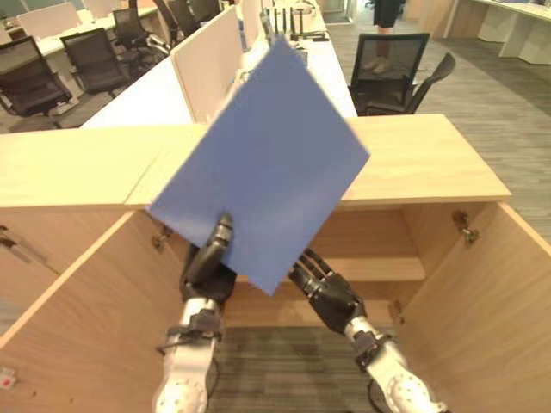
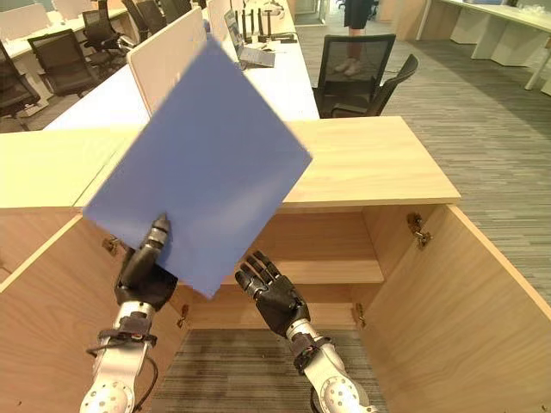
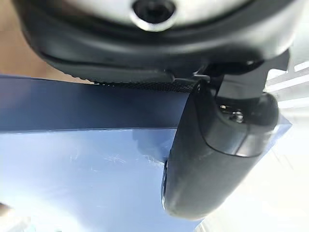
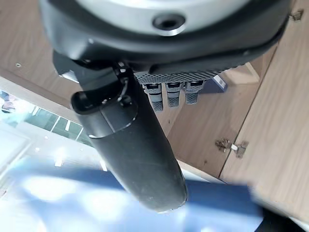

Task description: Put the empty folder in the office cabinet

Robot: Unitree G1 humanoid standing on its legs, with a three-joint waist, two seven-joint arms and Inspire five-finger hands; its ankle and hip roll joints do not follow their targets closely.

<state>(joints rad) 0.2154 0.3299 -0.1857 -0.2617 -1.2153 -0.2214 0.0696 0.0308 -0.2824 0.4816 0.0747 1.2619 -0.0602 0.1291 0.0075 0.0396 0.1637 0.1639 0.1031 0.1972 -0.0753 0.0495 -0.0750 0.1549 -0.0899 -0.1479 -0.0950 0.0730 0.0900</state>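
**One blue folder held up before the open cabinet**

One wooden cabinet (image 1: 413, 163) stands with two doors swung open. Above its opening, one flat, plain blue folder (image 1: 263, 163) tilts diamond-wise, pinched by the left hand (image 1: 211, 258). Below the folder, the right hand (image 2: 269, 292) is empty, fingers spread loosely.
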